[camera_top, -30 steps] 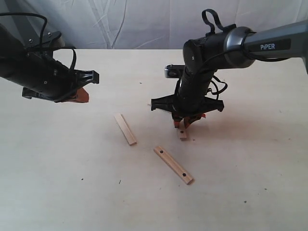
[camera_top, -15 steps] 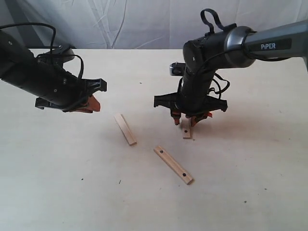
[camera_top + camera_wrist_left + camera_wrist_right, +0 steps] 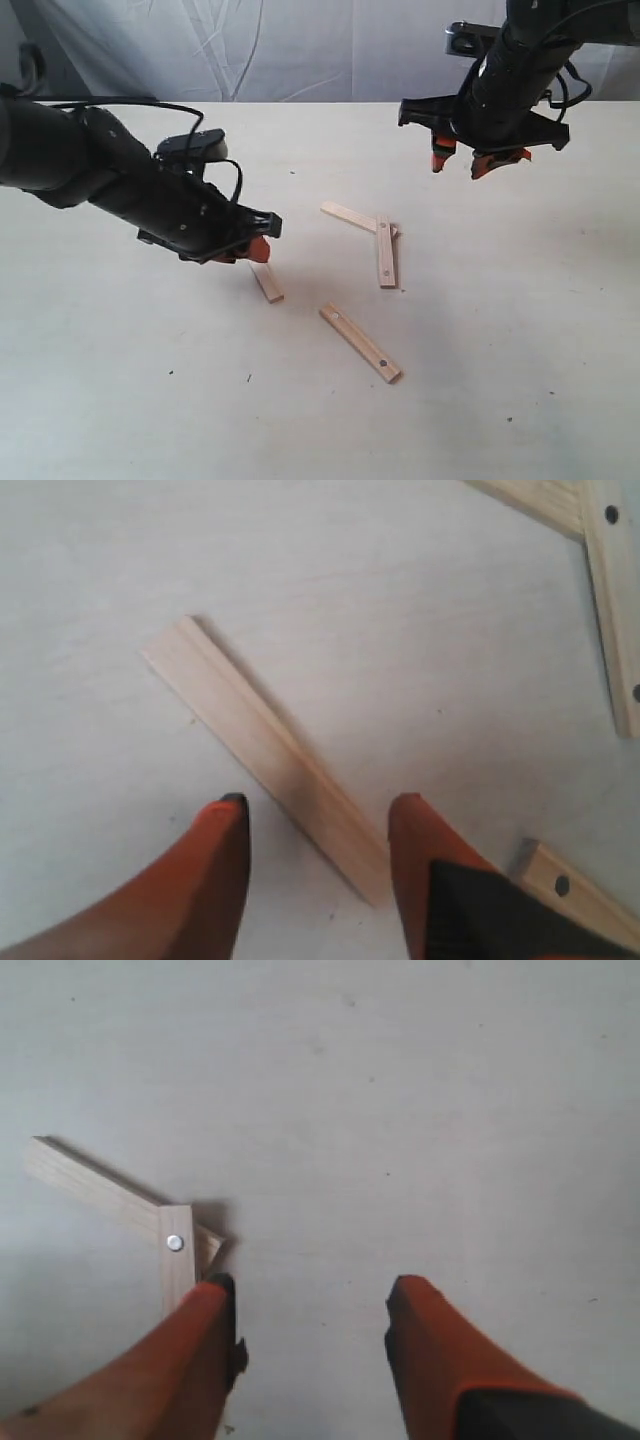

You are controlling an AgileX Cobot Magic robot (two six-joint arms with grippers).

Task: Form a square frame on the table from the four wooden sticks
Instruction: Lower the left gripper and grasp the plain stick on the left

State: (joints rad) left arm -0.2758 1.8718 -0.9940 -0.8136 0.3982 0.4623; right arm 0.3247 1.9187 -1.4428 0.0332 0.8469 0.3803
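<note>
Four pale wooden sticks lie on the beige table [image 3: 120,400]. Two of them meet in an L at the middle: one slanted [image 3: 349,216] [image 3: 90,1183], the other [image 3: 386,252] [image 3: 176,1260] overlapping its end. A dotted stick [image 3: 360,343] [image 3: 570,890] lies loose nearer the front. The plain stick [image 3: 268,282] [image 3: 265,758] lies under my left gripper [image 3: 255,250] [image 3: 318,815], which is open, its orange fingertips [image 3: 225,820] straddling the stick's near end without gripping. My right gripper [image 3: 468,160] [image 3: 310,1295] hangs open and empty, raised above the table behind the L. No closed square frame exists.
A white cloth backdrop [image 3: 300,50] hangs behind the table's far edge. Black cables trail from both arms.
My right gripper let go of the stick, now lying in the L, and rose up and back to the right. My left gripper moved right and down over the plain stick.
</note>
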